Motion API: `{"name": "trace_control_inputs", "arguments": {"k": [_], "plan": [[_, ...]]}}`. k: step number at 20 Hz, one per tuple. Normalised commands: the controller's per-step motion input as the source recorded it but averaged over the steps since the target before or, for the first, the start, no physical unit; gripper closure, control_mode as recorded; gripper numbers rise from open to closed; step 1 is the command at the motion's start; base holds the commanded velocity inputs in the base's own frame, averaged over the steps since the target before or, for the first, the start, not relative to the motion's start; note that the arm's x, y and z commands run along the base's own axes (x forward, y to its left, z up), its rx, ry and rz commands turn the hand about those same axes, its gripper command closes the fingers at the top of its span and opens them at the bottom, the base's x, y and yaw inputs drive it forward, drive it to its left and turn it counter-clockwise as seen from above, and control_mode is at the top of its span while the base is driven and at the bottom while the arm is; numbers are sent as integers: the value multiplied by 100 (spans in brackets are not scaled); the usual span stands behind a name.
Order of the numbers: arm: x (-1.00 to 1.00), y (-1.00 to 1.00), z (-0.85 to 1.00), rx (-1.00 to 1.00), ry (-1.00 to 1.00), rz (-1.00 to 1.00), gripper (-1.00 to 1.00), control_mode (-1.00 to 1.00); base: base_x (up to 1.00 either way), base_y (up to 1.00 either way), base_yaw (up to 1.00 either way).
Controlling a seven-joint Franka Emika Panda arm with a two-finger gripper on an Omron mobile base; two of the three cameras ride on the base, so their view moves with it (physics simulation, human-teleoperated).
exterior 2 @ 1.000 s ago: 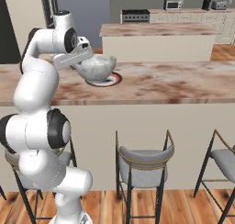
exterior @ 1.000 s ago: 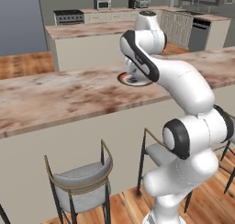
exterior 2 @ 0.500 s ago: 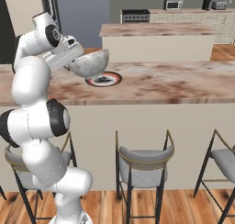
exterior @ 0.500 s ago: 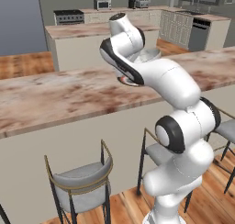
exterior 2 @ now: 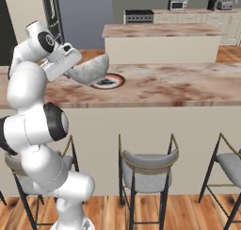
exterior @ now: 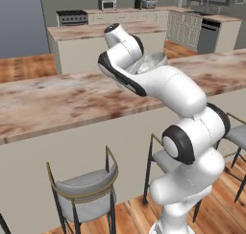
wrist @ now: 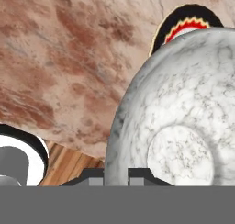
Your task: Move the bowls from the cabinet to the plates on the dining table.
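In the right base view the tilted stone-look bowl (exterior 2: 91, 69) hides the far-left part of the plate (exterior 2: 109, 81) at centre left; in the hand view the plate's rim is cut off at the upper right; the gripper (exterior 2: 71, 74), jaws closed on the bowl's rim, holds it above the dining table (exterior 2: 179, 85).

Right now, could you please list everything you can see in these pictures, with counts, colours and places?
bowl: one, mottled grey-white, tilted, held above the dining table beside the plate.
plate: one, dark rim with pale centre, flat on the dining table.
dining table: one, brown-beige marble top, cream sides.
island: one, marble-topped, behind the table.
stools: several, grey seats, along the table's near side.
gripper: one, shut on the bowl's rim.
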Motion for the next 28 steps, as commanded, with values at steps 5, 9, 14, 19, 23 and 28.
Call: {"name": "trace_control_inputs", "arguments": {"k": [5, 9, 14, 19, 23, 28], "plan": [[-4, 0, 6, 16, -1, -4, 100, -100, 0, 0, 0], [0, -1, 11, 15, -1, -2, 100, -100, 0, 0, 0], [7, -1, 1, 8, 0, 0, 100, -100, 0, 0, 0], [21, -3, -1, -2, 0, 0, 100, -100, 0, 0, 0], [36, -12, 0, -6, 0, 0, 100, -100, 0, 0, 0], [21, -11, 0, -3, -1, 0, 100, -100, 0, 0, 0]]}}
